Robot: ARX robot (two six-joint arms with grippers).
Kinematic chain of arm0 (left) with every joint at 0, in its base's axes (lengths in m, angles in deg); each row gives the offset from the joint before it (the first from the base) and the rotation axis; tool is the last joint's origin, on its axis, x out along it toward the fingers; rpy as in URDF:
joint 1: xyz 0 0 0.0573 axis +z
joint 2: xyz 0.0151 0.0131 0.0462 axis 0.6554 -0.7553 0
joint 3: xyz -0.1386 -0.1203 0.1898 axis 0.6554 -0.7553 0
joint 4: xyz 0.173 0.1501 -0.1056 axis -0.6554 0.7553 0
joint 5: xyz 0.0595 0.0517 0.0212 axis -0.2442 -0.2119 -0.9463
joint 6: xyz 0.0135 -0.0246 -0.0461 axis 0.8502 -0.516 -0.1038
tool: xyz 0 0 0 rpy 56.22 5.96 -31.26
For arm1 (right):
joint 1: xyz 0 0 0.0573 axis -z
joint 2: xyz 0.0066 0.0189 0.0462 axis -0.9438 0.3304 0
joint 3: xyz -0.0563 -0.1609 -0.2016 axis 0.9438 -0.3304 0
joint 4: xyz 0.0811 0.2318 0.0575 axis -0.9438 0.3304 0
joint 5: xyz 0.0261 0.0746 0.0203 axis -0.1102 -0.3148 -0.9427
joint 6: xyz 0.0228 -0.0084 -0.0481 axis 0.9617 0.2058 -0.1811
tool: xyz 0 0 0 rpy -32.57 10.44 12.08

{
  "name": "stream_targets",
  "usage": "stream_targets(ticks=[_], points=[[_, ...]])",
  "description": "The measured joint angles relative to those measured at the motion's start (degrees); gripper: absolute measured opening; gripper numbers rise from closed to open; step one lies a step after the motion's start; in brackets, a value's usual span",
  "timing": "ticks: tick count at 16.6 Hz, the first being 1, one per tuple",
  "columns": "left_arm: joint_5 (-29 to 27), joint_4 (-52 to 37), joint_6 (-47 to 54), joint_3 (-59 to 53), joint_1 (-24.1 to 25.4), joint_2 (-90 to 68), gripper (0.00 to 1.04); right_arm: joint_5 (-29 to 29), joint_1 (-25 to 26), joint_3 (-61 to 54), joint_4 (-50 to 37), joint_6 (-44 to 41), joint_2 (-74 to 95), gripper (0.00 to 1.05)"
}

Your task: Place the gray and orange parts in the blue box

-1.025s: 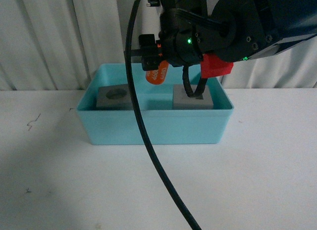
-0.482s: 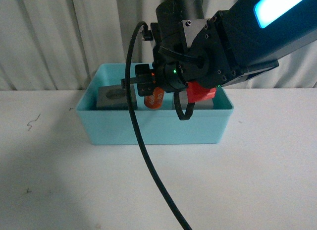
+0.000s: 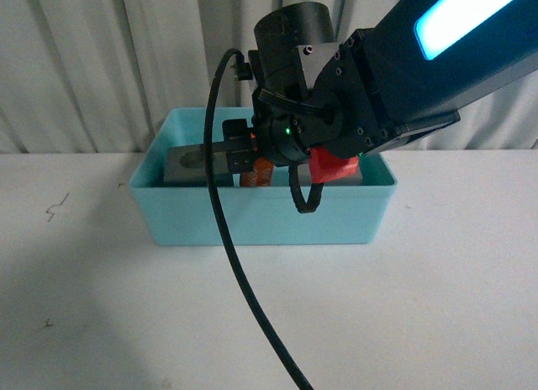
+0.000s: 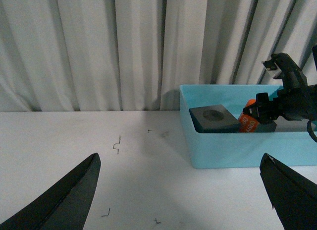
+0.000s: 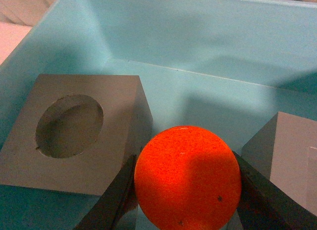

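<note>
Turquoise plastic forms the blue box [image 3: 252, 218], which stands on the white table [image 3: 437, 306] before the curtain [image 4: 99, 46]. Inside it sit two gray cubes: the cube with a round recess [image 5: 74, 131] and a second cube [image 5: 290, 158], only partly visible. The right gripper [image 5: 187, 200] reaches down into the box, between the two cubes, its jaws closed on the orange cylinder [image 5: 187, 176]. White lettering on the cylinder is too small to read. The left gripper [image 4: 183, 190] hangs over the table with jaws wide apart, holding nothing.
</note>
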Motion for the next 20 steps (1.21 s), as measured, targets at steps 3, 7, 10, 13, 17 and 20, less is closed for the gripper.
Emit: stream_targets(ticks=[3,7,10,13,17,20], points=[[0.00,0.00,0.00,0.00,0.00,0.00,0.98,-0.37,0.02,0.00,-0.04,-0.11,0.00,0.68],[0.00,0.00,0.00,0.00,0.00,0.00,0.98,-0.98,0.09,-0.98,-1.95,-0.09,-0.17,0.98],[-0.02,-0.02,0.00,0.00,0.00,0.00,0.98,-1.40,0.72,-4.35,-4.11,-0.28,-2.99,0.98],[0.00,-0.02,0.00,0.00,0.00,0.00,0.98,-1.44,2.80,-12.20,-9.73,-1.51,-14.36,0.98],[0.00,0.00,0.00,0.00,0.00,0.00,0.98,4.70,5.40,-36.00,-10.69,-1.73,-39.21,0.98],[0.00,0.00,0.00,0.00,0.00,0.00,0.98,16.98,-1.20,-61.09,4.79,10.91,-63.73,0.98]])
